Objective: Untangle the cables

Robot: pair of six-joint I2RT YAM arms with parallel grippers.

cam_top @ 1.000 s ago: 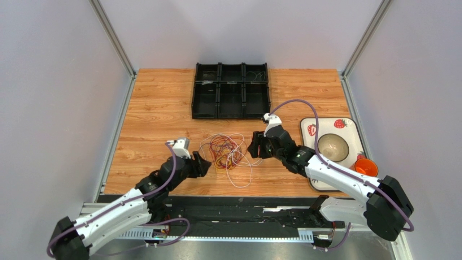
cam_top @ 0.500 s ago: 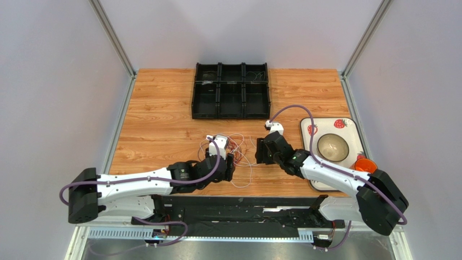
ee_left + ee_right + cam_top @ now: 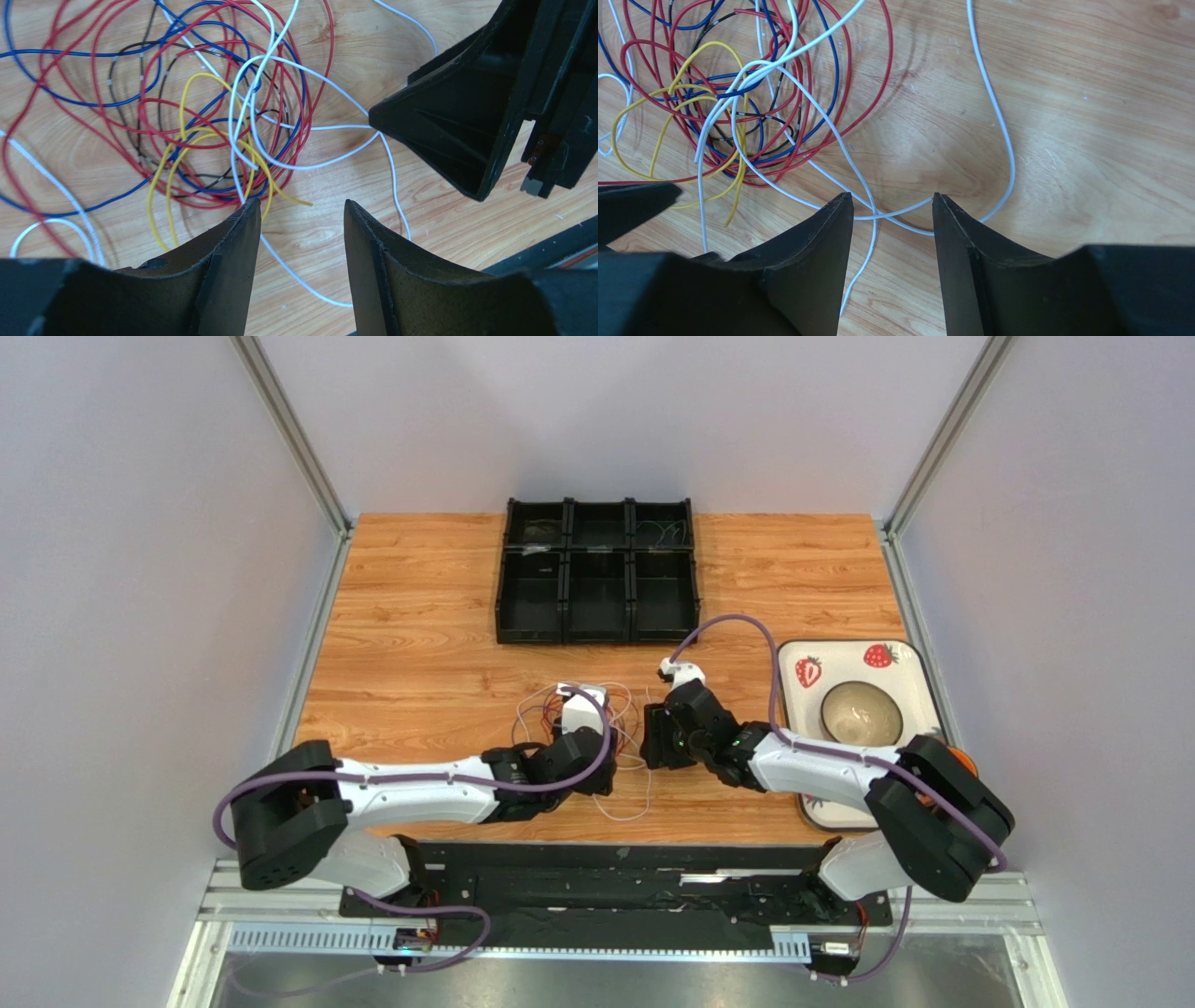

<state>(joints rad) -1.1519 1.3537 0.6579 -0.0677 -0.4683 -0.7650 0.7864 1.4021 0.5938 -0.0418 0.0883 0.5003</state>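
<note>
Nearest: left gripper (image 3: 300, 205) and right gripper (image 3: 891, 198), jaws parted, gripping nothing, with a white strand crossing each gap. Next: the cables (image 3: 231, 133), a red, blue, yellow, white and dark tangle on the wooden table (image 3: 407, 602), which my arms mostly hide from overhead. Farthest: black compartment tray (image 3: 598, 571), contents possibly wires, too small to tell.

The left tool (image 3: 300, 204) stands with fingers parted over the wooden counter (image 3: 449, 231), and a white cable (image 3: 295, 274) crosses its gap. The tangled cables (image 3: 210, 119) lie ahead-left, the right tool (image 3: 477, 112) ahead-right.
</note>
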